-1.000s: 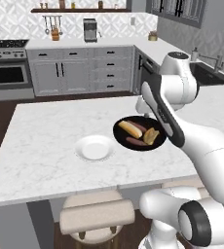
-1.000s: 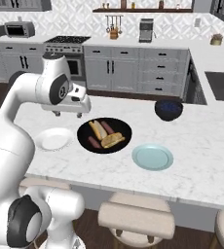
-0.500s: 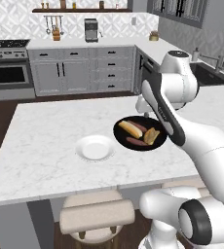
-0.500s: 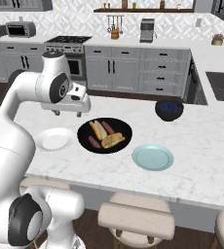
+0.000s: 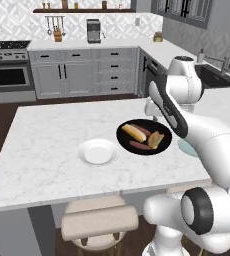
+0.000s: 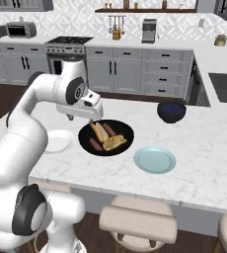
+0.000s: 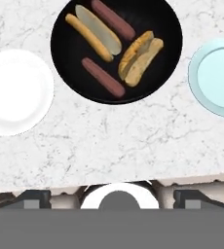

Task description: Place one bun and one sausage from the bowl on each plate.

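— Hand (image 6: 90, 120) first: how did it stand?
— Spread wide and holding nothing. It hung above the far rim of the black bowl (image 6: 106, 137), seen from the right base camera.
— And what lay in the bowl (image 7: 117, 50)?
— Two buns and two sausages. From the hand camera, a pale split bun (image 7: 93, 32) lay beside one sausage (image 7: 113, 19), a browner bun (image 7: 140, 57) sat toward the blue-green side, and the second sausage (image 7: 103, 77) lay apart near the rim.
— Where were the plates?
— On the marble counter (image 5: 42, 145), flanking the bowl. The white plate (image 5: 98, 152) sat just beside it on one side, the pale blue-green plate (image 6: 155, 159) on the other. Both were bare.
— Anything else?
— A dark navy bowl (image 6: 171, 111) stood farther back on the counter, apart from the rest.
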